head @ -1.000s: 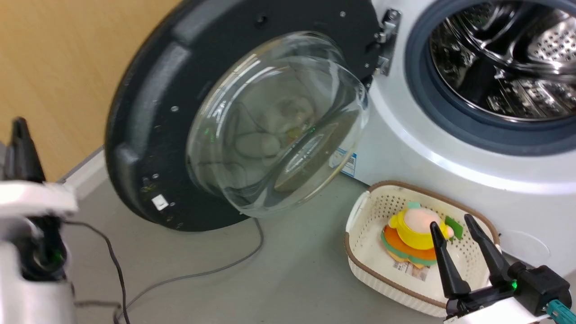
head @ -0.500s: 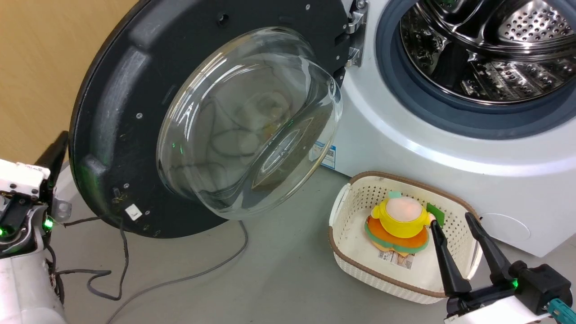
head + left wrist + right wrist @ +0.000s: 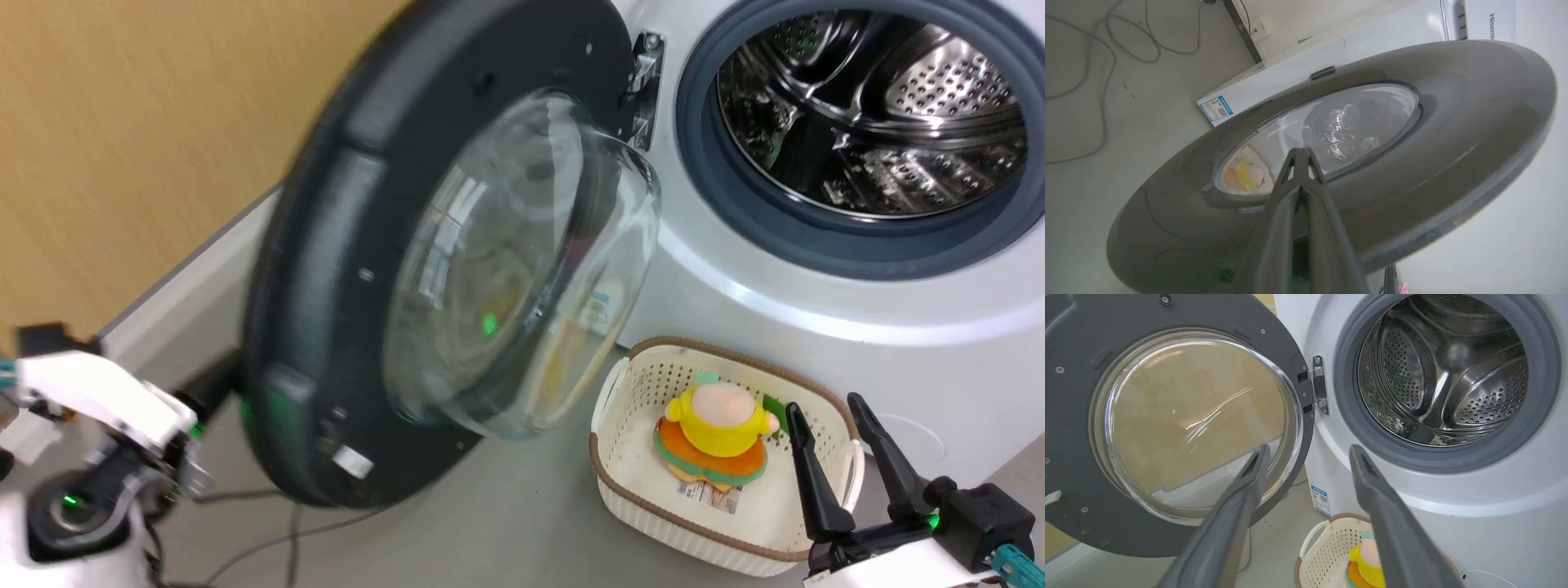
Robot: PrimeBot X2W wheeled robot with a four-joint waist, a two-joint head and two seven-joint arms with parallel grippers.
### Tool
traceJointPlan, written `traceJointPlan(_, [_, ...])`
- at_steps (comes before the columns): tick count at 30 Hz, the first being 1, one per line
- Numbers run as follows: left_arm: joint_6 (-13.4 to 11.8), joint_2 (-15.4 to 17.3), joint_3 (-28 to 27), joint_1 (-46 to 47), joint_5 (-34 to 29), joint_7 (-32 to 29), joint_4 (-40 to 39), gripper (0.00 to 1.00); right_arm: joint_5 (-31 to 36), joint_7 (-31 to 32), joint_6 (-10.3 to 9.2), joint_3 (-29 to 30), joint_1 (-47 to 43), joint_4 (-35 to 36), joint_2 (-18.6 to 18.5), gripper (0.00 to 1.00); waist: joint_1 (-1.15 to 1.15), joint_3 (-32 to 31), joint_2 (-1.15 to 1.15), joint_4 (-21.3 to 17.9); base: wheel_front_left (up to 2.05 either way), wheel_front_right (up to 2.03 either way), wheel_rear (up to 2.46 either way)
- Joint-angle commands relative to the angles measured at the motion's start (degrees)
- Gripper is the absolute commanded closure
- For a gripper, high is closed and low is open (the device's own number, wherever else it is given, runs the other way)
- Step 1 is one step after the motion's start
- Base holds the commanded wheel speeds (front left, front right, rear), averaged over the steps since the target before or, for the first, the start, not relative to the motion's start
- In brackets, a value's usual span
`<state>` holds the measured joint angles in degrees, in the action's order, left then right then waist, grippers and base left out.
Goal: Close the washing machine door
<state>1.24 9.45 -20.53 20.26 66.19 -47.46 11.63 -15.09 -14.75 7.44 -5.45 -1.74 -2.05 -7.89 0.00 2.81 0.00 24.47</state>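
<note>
Washing machine door (image 3: 457, 269) stands open, swung out on its hinge (image 3: 645, 73) to the left of the steel drum (image 3: 873, 114), with the glass bowl bulging from its inner side. My left gripper (image 3: 1300, 152) is clenched, fingers pressed together with nothing between them. The tips are at the door's outer face, over the window; I cannot tell whether they touch it. My right gripper (image 3: 823, 404) is spread wide and empty, low and near the basket (image 3: 620, 482) on the floor, where a yellow toy (image 3: 718, 425) lies.
</note>
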Motion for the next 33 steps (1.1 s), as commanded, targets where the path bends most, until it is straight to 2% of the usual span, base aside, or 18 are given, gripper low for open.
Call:
traceJointPlan(1, [-0.2, -1.3, 1.3, -2.4, 0.4, -1.6, -2.2, 1.0, 0.2, -0.2, 0.05, 0.4, -0.7, -0.3, 0.6, 0.0, 0.0, -0.8, 0.0, -0.2, 0.0, 0.0, 0.0])
traceJointPlan(9, [-2.5, -5.2, 6.6, -10.7, 2.8, -5.8, -12.3, 1.0, 0.2, -0.2, 0.05, 1.3, -1.5, -0.7, 1.6, 0.0, 0.0, -2.5, 0.0, -2.4, 0.0, 0.0, 0.0])
traceJointPlan(15, [-3.9, -6.4, 12.1, -15.1, 6.4, -4.2, -16.0, 1.0, 0.3, -0.2, 0.05, 1.1, -1.7, -1.0, 1.7, 0.0, 0.0, -2.7, 0.0, -6.3, 0.0, 0.0, 0.0])
traceJointPlan(21, [-4.6, -6.6, 20.2, -17.3, 12.1, 2.6, -16.6, 1.0, 0.3, -0.2, 0.05, 0.8, -1.4, -1.2, 1.2, 0.0, 0.0, -2.1, 0.0, -12.3, 0.0, 0.0, 0.0])
traceJointPlan(25, [-3.7, -6.6, 26.0, -17.1, 14.9, 8.3, -14.9, 1.0, 0.3, -0.2, 0.05, 0.5, -1.1, -1.4, 0.8, 0.0, 0.0, -1.3, 0.0, -17.2, 0.0, 0.0, 0.0])
traceJointPlan(26, [-3.7, -6.6, 26.0, -17.1, 14.9, 8.3, -14.9, 1.0, 0.3, -0.2, 0.05, 0.5, -1.1, -1.4, 0.8, 0.0, 0.0, -1.3, 0.0, -17.2, 0.0, 0.0, 0.0])
traceJointPlan(33, [-1.8, -6.6, 34.7, -13.1, 19.2, 18.6, -10.2, 1.0, 0.0, -0.2, 0.05, 0.8, 0.0, -1.4, 0.2, 0.0, 0.0, 1.1, 0.0, -26.8, 0.0, 0.0, 0.0])
